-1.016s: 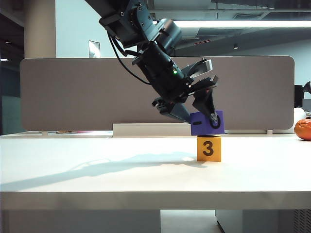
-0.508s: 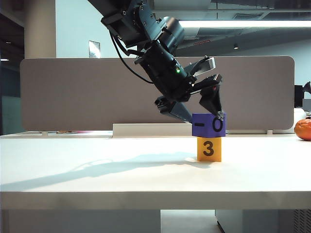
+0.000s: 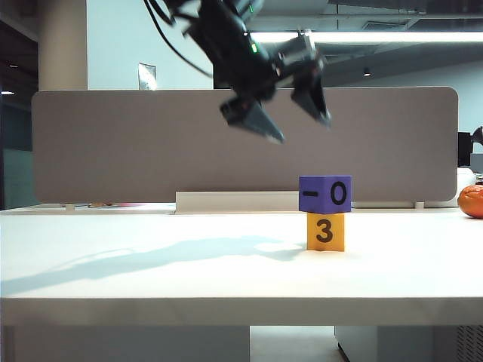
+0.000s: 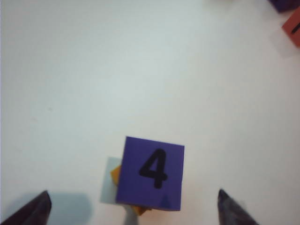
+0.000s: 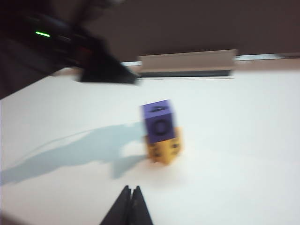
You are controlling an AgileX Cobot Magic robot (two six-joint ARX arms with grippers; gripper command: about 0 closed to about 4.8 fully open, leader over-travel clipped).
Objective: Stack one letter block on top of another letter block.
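- White table (image 3: 151, 264) is carrying a yellow-orange cube (image 3: 325, 232) marked "3", sitting directly on its surface.
- An orange round object (image 3: 471, 201) is lying at the far right edge.

In the left wrist view the purple block (image 4: 151, 173) hides nearly all of the yellow block (image 4: 116, 173) beneath it, and the left gripper (image 4: 133, 211) shows only two fingertips cut off at the edge. The right wrist view is blurred, so the marks on the yellow block are unreadable there.
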